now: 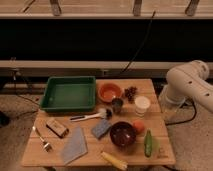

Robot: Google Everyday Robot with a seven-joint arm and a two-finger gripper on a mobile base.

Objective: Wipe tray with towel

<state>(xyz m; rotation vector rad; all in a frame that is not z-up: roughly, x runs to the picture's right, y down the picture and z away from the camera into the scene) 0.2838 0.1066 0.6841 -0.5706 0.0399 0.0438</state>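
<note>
Tool in frame; arm [192, 82] bent beside table [95, 150], apart from tray [70, 94].

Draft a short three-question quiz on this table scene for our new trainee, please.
1. True or false: the towel lies inside the green tray.
2. Where on the table does the fork lie? A) near corner, left of the view B) far corner, right of the view C) in the tray
3. Fill in: the gripper is ____ view; it shows with the arm, at the right of the view.
Key: 1 false, it lies on the table, nearer the camera than the tray; 2 A; 3 in.
</note>
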